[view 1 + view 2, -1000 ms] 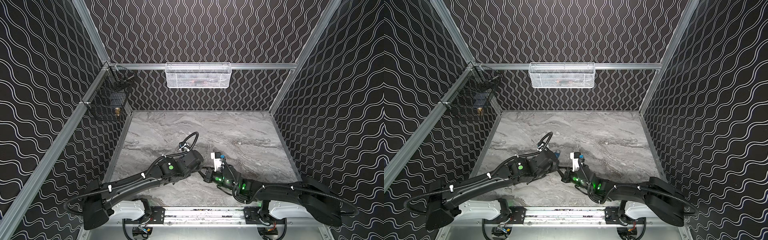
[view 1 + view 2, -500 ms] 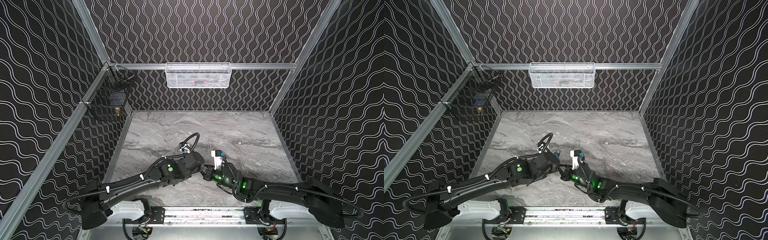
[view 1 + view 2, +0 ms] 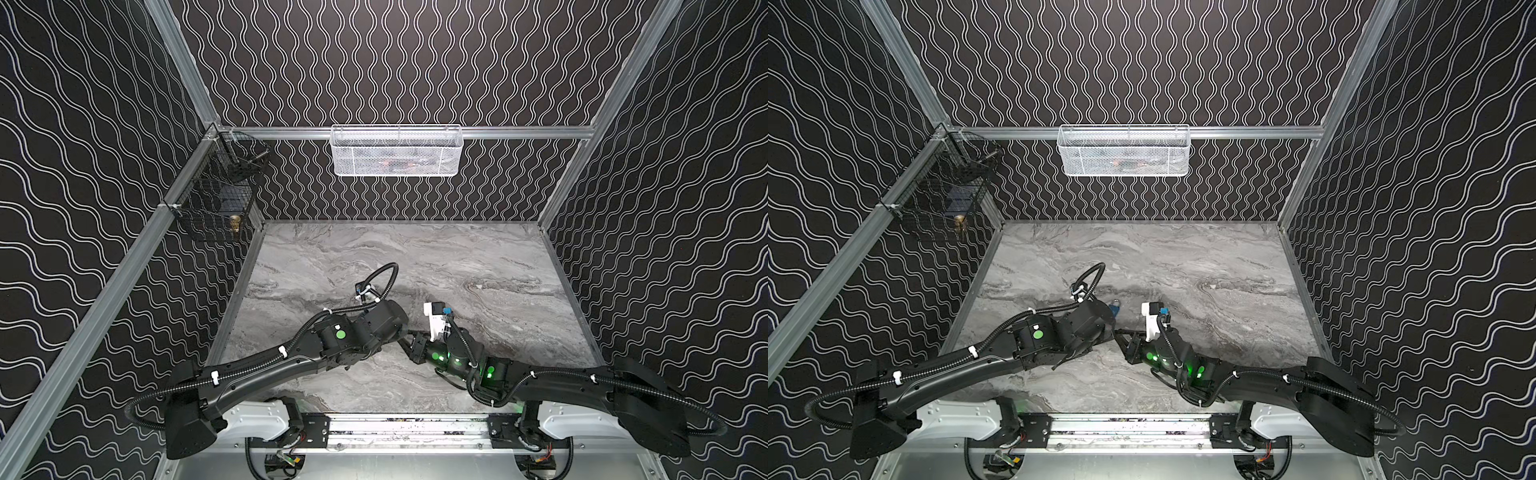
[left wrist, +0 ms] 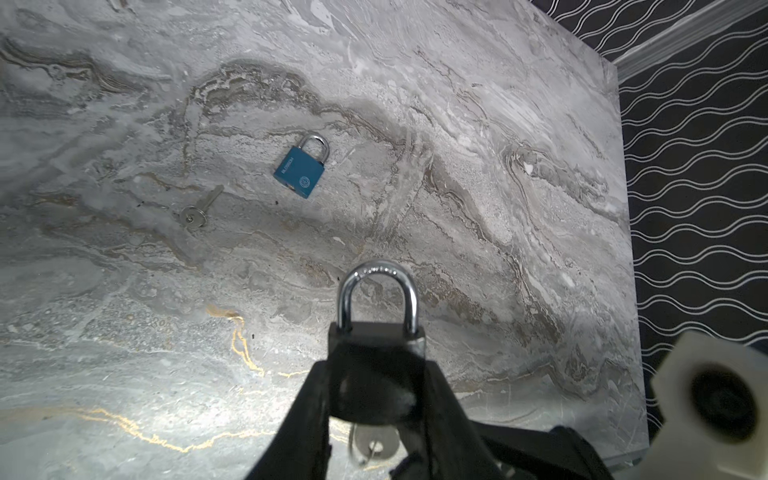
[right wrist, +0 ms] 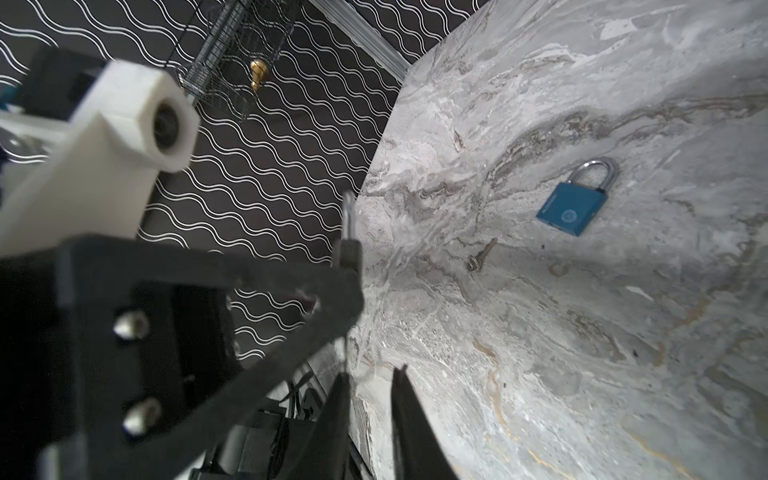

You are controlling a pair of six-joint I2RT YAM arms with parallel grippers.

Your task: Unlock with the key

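My left gripper [image 4: 374, 370] is shut on a black padlock [image 4: 376, 353], whose silver shackle [image 4: 376, 274] points away from the camera. A silver key [image 4: 374, 446] with a round head sticks out of the lock's underside. In the right wrist view my right gripper [image 5: 371, 374] is open, with bare table showing between its fingers. There the key [image 5: 345, 357] shows edge-on as a thin line by one finger. In both top views the two grippers meet low at the table's front middle, left gripper [image 3: 405, 332] against right gripper [image 3: 415, 345].
A blue padlock [image 4: 299, 170] and a second key [image 4: 195, 212] lie on the marble table [image 3: 478, 257] behind the grippers. A white mesh basket [image 3: 397, 151] hangs on the back wall. A black wire basket [image 3: 216, 203] hangs in the left corner.
The right gripper's jaws have parted and come off the key's head. The key stays in the black padlock. Both arms have barely shifted.
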